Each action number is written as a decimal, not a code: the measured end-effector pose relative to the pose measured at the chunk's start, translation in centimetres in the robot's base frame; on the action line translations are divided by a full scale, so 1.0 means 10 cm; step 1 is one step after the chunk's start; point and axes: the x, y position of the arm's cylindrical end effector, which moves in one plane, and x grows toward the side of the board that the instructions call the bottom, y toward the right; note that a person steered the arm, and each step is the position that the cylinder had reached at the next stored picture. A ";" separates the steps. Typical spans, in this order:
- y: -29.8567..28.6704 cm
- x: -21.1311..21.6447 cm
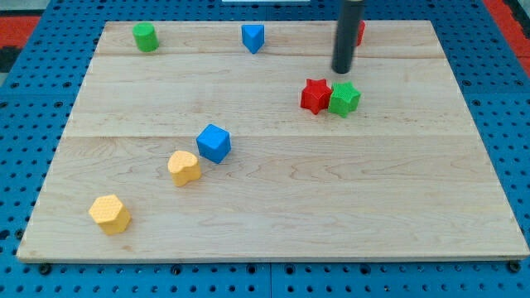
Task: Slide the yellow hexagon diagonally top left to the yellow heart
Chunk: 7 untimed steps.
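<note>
The yellow hexagon lies near the board's bottom left corner. The yellow heart lies up and to the right of it, a short gap between them. A blue cube sits just up and right of the heart. My rod comes down from the view's top, and my tip rests on the board at the upper right, far from both yellow blocks, just above the red star and the green star.
A green cylinder stands at the top left. A blue triangular block stands at the top middle. A red block shows partly behind the rod. The wooden board lies on a blue pegboard.
</note>
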 end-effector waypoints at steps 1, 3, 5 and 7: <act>0.04 0.67; -0.84 2.48; -3.06 2.99; -3.53 1.56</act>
